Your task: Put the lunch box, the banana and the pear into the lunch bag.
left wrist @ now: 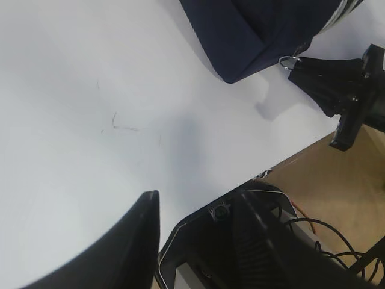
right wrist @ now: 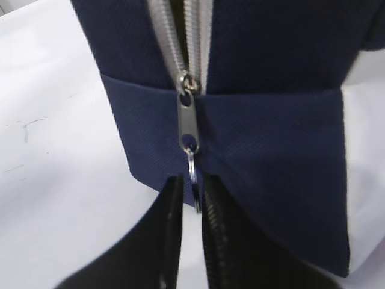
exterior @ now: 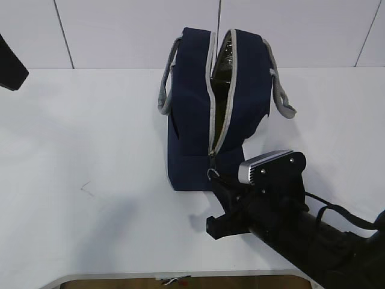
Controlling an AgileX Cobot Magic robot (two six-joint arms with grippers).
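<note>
The navy lunch bag (exterior: 192, 108) stands at the table's middle back. Its grey zipper (exterior: 212, 90) is open from the top down to the front base, and a shiny lining shows inside. My right gripper (exterior: 218, 180) is at the bag's front base, its jaws narrowly open around the metal ring pull (right wrist: 194, 171) hanging from the slider (right wrist: 187, 117). The bag (left wrist: 252, 36) and the right gripper (left wrist: 298, 65) also show in the left wrist view. My left gripper (left wrist: 198, 241) is open and empty, high above the table's left front. The lunch box, banana and pear are out of view.
Grey webbing handles (exterior: 283, 96) hang off both sides of the bag. The white table (exterior: 90, 150) has faint scratch marks left of the bag. The table's front edge (left wrist: 289, 159) and wiring below it show in the left wrist view.
</note>
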